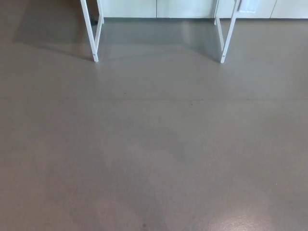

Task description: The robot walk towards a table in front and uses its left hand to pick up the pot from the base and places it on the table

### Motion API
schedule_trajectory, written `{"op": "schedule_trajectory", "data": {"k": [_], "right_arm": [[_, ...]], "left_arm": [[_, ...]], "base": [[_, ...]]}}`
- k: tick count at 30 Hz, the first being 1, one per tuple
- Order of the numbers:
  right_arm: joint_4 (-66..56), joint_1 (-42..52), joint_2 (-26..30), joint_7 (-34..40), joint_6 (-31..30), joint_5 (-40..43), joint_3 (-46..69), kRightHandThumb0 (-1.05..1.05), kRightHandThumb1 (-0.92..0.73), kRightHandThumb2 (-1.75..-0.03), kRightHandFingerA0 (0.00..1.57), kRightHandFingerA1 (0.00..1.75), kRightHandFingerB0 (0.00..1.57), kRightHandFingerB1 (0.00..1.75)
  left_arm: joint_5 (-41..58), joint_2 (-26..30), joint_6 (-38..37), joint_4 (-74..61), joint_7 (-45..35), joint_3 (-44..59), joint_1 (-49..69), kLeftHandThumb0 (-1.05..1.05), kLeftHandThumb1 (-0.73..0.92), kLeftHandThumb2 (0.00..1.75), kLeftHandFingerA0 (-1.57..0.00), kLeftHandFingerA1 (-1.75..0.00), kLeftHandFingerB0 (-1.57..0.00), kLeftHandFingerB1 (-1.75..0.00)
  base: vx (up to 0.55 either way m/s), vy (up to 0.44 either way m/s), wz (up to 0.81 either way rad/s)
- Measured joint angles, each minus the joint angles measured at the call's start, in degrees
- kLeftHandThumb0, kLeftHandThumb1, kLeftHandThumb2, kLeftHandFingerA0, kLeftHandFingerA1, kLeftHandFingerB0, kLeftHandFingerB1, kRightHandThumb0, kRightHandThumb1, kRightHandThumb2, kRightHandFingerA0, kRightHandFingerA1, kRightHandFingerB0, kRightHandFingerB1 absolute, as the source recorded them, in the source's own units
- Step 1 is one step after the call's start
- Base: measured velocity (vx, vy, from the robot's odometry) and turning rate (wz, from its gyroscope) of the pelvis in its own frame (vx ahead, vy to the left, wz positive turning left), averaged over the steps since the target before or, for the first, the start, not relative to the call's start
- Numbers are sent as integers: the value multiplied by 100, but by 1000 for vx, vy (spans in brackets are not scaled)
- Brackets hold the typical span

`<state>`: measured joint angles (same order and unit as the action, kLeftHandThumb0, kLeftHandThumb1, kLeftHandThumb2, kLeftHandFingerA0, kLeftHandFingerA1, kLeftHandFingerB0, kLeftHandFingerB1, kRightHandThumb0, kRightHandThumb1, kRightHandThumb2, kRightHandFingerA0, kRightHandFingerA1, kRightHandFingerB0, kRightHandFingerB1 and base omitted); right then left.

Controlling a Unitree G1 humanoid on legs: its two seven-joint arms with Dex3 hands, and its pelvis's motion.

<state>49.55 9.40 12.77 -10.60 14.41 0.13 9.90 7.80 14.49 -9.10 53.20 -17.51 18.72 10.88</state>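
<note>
Only the white legs of a table show at the top of the head view: the left leg (90, 30) and the right leg (228, 32). The tabletop, the pot and its base lie above the picture's edge and are hidden. Neither of my hands nor any part of my arms shows.
Grey-brown floor (154, 144) fills nearly the whole picture between me and the table legs. A white wall or cabinet front (159, 7) runs along the top behind the legs. A small dark object (94, 20) sits by the left leg at the wall.
</note>
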Motion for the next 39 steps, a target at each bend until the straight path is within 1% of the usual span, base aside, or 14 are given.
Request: {"op": "schedule_trajectory", "data": {"k": [6, 7, 9, 14, 15, 19, 20, 22, 23, 25, 32, 35, 37, 39], "right_arm": [[53, 3, 6, -96, 160, 50, 4, -41, -48, -70, 52, 51, 34, 44], [57, 3, 6, -107, 180, 52, 4, -43, -47, -72, 53, 52, 34, 45], [73, 1, 12, -110, 212, 48, -3, -42, -48, -72, 54, 52, 34, 44], [108, -6, 25, -109, 270, 44, -17, -43, -47, -72, 53, 52, 34, 45], [110, -5, 28, -108, 283, 44, -21, -43, -48, -71, 51, 51, 34, 44], [114, -4, 40, -108, 324, 40, -49, -43, -48, -71, 51, 51, 34, 44], [116, -4, 41, -108, 329, 40, -51, -41, -48, -70, 53, 51, 35, 44], [154, -10, 42, -107, 349, 40, -53, -42, -47, -71, 53, 52, 35, 45], [173, -12, 52, -107, 361, 41, -51, -41, -48, -71, 52, 51, 35, 44], [189, -3, 48, -103, 367, 38, -64, -41, -49, -70, 52, 51, 35, 44], [188, 8, 113, -68, 417, 31, -96, -42, -47, -72, 53, 52, 34, 45], [188, 14, 115, -57, 434, 30, -112, -42, -48, -71, 53, 51, 36, 45], [205, 12, 117, -42, 456, 30, -119, -42, -48, -71, 53, 51, 36, 45], [222, 2, 83, -39, 471, 23, -165, -42, -48, -72, 53, 52, 34, 45]], "left_arm": [[38, 3, -122, 18, -139, 6, 27, -16, 50, 54, -42, -42, -37, -34], [38, 4, -140, 18, -149, 6, 33, -20, 46, 58, -39, -44, -38, -38], [44, 7, -161, 42, -176, 9, 25, -16, 50, 54, -42, -42, -38, -34], [50, 22, -227, 112, -224, 14, 4, -15, 50, 55, -41, -42, -36, -34], [54, 23, -235, 112, -241, 16, 6, -20, 46, 58, -39, -44, -38, -38], [61, 33, -272, 122, -265, 17, 3, -20, 46, 58, -39, -44, -38, -38], [61, 35, -272, 123, -267, 17, 3, -16, 50, 55, -42, -41, -38, -34], [63, 42, -272, 138, -269, 17, -5, -16, 49, 54, -43, -41, -38, -34], [63, 35, -270, 153, -273, 13, 3, -18, 46, 57, -40, -44, -39, -38], [72, 61, -273, 136, -273, 28, 2, -15, 50, 54, -43, -42, -39, -34], [100, 41, -283, 150, -302, 11, 58, -16, 49, 54, -44, -42, -38, -34], [102, 41, -282, 130, -304, 5, 68, -15, 50, 55, -41, -42, -37, -34], [103, 1, -273, 104, -304, -17, 65, -19, 46, 58, -40, -44, -39, -38], [124, 73, -277, 94, -301, 4, 34, -15, 50, 54, -42, -42, -37, -34]], "base": [[0, 0, 0], [0, 0, 0], [0, 0, 0], [0, 0, 0], [0, 0, 0], [0, 0, 0], [0, 0, 0], [-4, 1, 21], [256, 84, 16], [-27, -44, 13], [-17, 40, 4], [61, 161, -14], [112, 96, -8], [80, -10, -16]]}}
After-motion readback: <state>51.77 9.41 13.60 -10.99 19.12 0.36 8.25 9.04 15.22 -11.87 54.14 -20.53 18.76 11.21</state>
